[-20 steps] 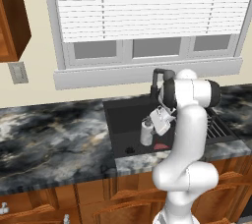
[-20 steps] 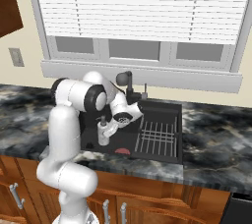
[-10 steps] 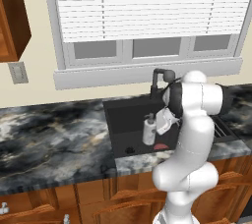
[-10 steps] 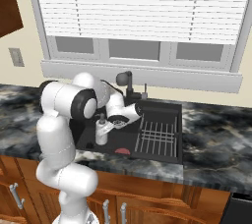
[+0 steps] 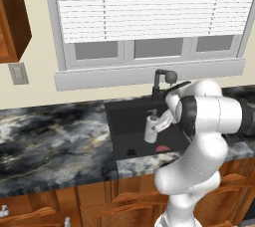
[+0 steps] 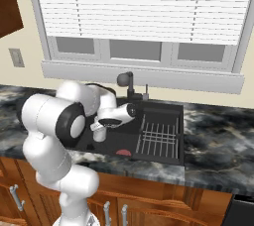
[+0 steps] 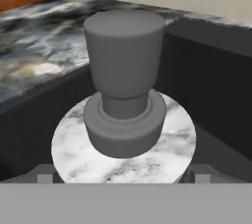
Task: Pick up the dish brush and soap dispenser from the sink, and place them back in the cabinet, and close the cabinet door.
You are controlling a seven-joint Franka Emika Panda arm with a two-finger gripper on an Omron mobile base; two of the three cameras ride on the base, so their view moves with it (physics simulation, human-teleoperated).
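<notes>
From the left base view, the soap dispenser [image 5: 151, 128] stands upright in the sink [image 5: 124, 121], the dish brush [image 5: 162, 148] low beside it. In the right base view the gripper [image 6: 101, 125] reaches the bottle. In the hand view, fingers [image 7: 45, 173] flank the bottle [image 7: 124, 139], closed on it.

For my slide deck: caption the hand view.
Gripper holding the upright soap dispenser inside the black sink.
</notes>
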